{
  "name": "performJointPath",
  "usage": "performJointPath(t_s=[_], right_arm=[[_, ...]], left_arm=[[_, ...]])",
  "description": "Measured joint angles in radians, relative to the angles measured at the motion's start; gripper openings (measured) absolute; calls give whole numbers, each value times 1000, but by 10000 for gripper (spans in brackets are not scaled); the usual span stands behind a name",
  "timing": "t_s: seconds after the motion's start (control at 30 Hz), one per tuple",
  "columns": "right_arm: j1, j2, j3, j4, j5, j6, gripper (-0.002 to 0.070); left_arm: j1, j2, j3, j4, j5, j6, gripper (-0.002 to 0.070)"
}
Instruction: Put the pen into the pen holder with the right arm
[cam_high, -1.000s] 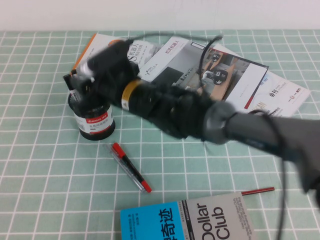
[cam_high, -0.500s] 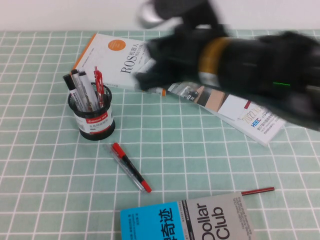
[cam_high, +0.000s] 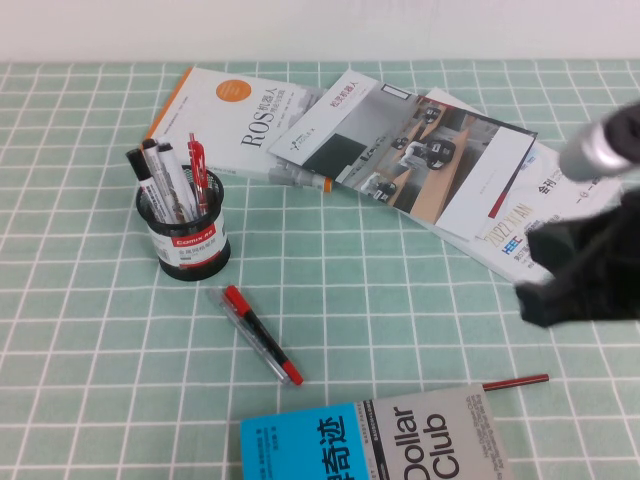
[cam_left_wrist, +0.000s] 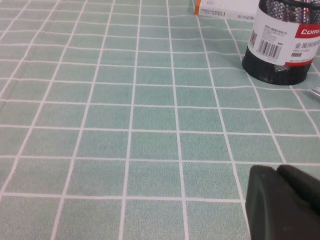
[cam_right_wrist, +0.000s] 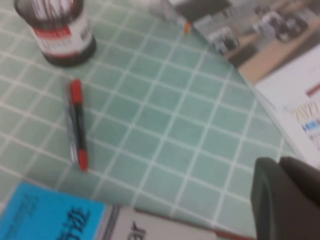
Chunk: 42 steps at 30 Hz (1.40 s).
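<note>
The pen holder (cam_high: 184, 238), a black mesh cup with a red-and-white band, stands at the left of the green checked cloth. The pen (cam_high: 160, 178), a white marker with a black cap, stands upright inside it beside another marker and a red pen. My right gripper (cam_high: 572, 283) hangs over the table's right side, far from the holder; in the right wrist view (cam_right_wrist: 277, 162) its fingers are together and empty. The holder also shows there (cam_right_wrist: 62, 35). My left gripper (cam_left_wrist: 276, 170) is shut and empty, low over the cloth near the holder (cam_left_wrist: 280, 45).
A slim clear pen and a black pen with a red cap (cam_high: 255, 335) lie in front of the holder. A thin dark-red stick pen (cam_high: 515, 381) lies by a blue-and-grey book (cam_high: 370, 445) at the front edge. A white book (cam_high: 235, 115) and open magazines (cam_high: 430, 150) lie at the back.
My right arm has pulled away from the pen holder, swung up and across, and now sits at the right. The markers stand uncovered in the holder.
</note>
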Motion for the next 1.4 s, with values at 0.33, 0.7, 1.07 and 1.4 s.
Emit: performJointPath(t_s=[0.33,0.7,1.07,1.4], right_arm=[[-33,-47,186,-57,-65,58,-19],[-598,-481,728,-89,-569,73,-19],[-689,-979,927,-89,-503,76,-19],[-689,-1032,928,-87,-457,76,-19]], left_arm=[[0,0,0,0,0,0,-6],[0,0,0,0,0,0,-6],[0,0,0,0,0,0,-6],[0,0,0,0,0,0,-6]])
